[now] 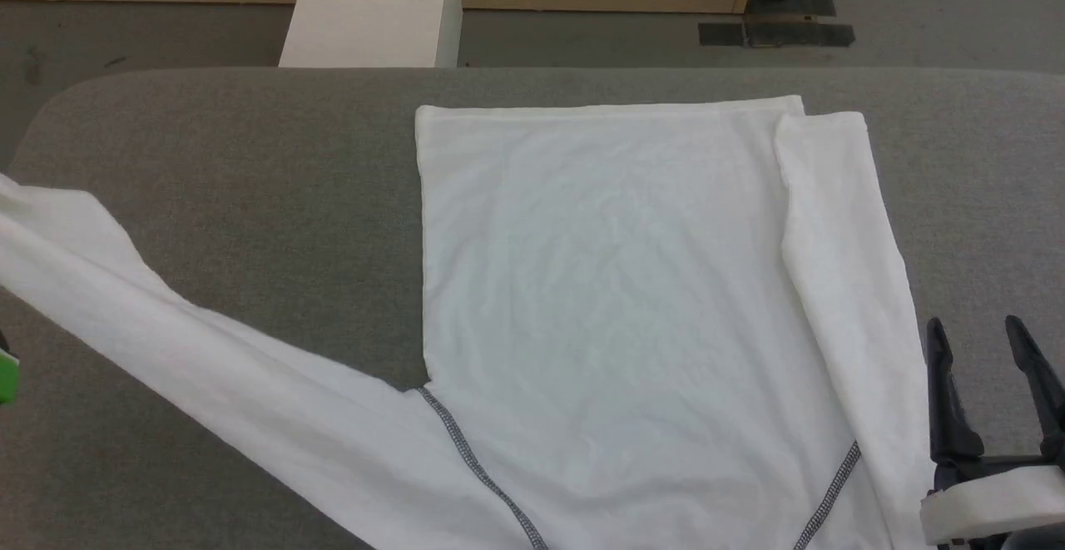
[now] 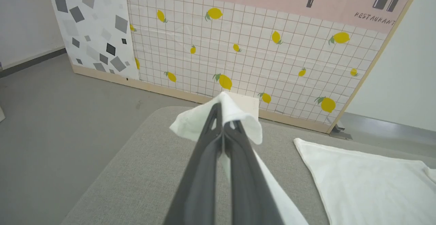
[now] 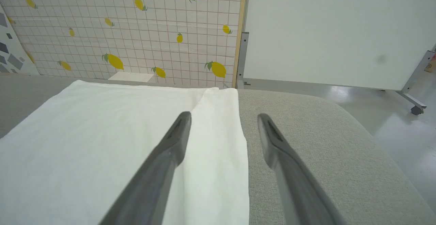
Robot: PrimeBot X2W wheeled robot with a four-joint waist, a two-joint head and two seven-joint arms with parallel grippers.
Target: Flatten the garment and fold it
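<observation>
The left gripper point(image 2: 222, 119) rises from the bottom centre of the left wrist view. Its two dark fingers are pressed together, and a fold of white fabric is pinched at their tips and drapes over both sides. The right gripper point(image 1: 975, 325) sits in the lower right of the head view, fingers pointing up the frame and spread wide apart, with nothing between them. In the right wrist view, one of its fingers point(image 3: 177, 136) lies over the garment's folded edge and the other over bare surface; neither touches. The garment point(image 1: 616, 284) lies on the grey padded table point(image 1: 250, 184), occupying the centre and right of the head view. Its body is spread flat with light creases and has a straight hem along the upper edge. One sleeve point(image 1: 849, 284) is folded inward along the right side. The other sleeve point(image 1: 166, 342) extends as a straight band from the lower centre to the left edge of the frame. Black-and-white zigzag stitching point(image 1: 482, 471) marks both shoulder seams near the bottom edge.
</observation>
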